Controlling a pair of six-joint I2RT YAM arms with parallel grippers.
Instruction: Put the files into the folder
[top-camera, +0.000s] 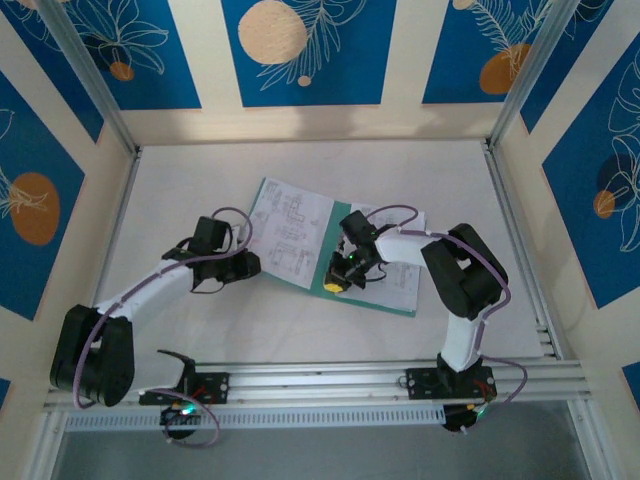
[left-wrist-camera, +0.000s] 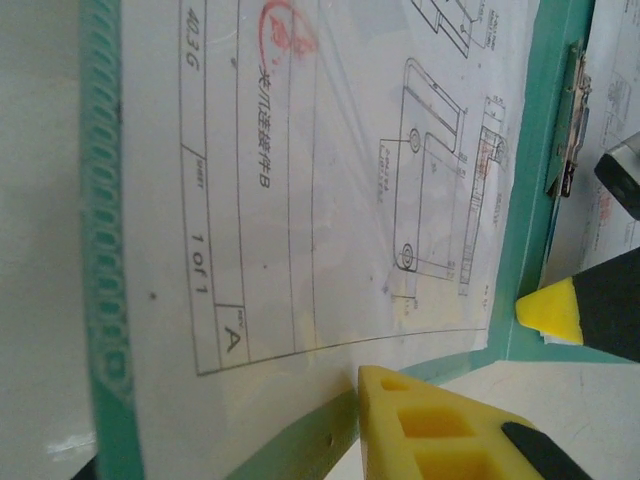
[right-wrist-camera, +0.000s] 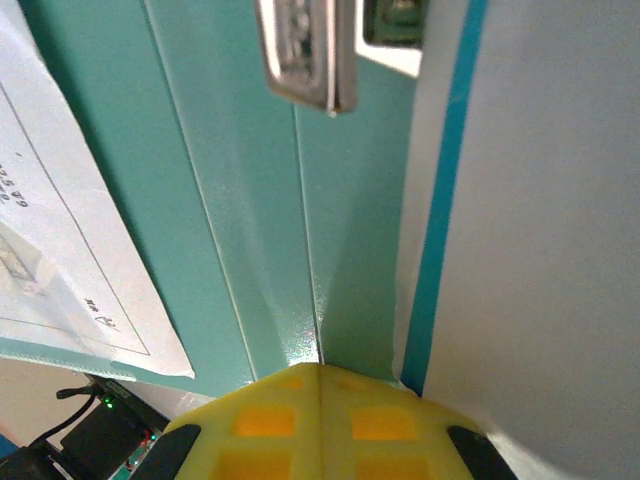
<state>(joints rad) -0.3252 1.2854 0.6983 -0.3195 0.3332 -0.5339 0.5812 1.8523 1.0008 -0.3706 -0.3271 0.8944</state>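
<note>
The folder (top-camera: 330, 238) lies open, its left leaf raised, in the middle of the worktop (top-camera: 200, 330), between the two hands. The left hand (top-camera: 245, 265) is at the near corner of the folder's left leaf. Its wrist view shows one yellow finger (left-wrist-camera: 430, 430) at the near edge of the teal card (left-wrist-camera: 520, 200). The other finger is hidden behind the leaf, so I cannot tell how far this hand is open or whether it has hold of the leaf, which is between its fingers. The right hand (top-camera: 335, 285) is down at the near end of the spine. Its two yellow pads (right-wrist-camera: 250, 435) are nearly closed, and their tip (right-wrist-camera: 320, 400) touches the centre crease (right-wrist-camera: 250, 200).

The open spread's long axis runs from far left to near right. The spine runs roughly away from the arms, leaning a little to the right at its far end.

The files (top-camera: 290, 228) lie on the leaves. One printed sheet covers the left leaf, with a title block and line drawings (left-wrist-camera: 330, 200), and its corner shows beside the crease (right-wrist-camera: 70, 220). Another sheet rests on the right leaf. A metal clip (left-wrist-camera: 568, 130) sits on the spine (right-wrist-camera: 305, 50). The right forearm (top-camera: 405, 245) crosses above the right leaf. An aluminium rail (top-camera: 330, 375) borders the near edge.
</note>
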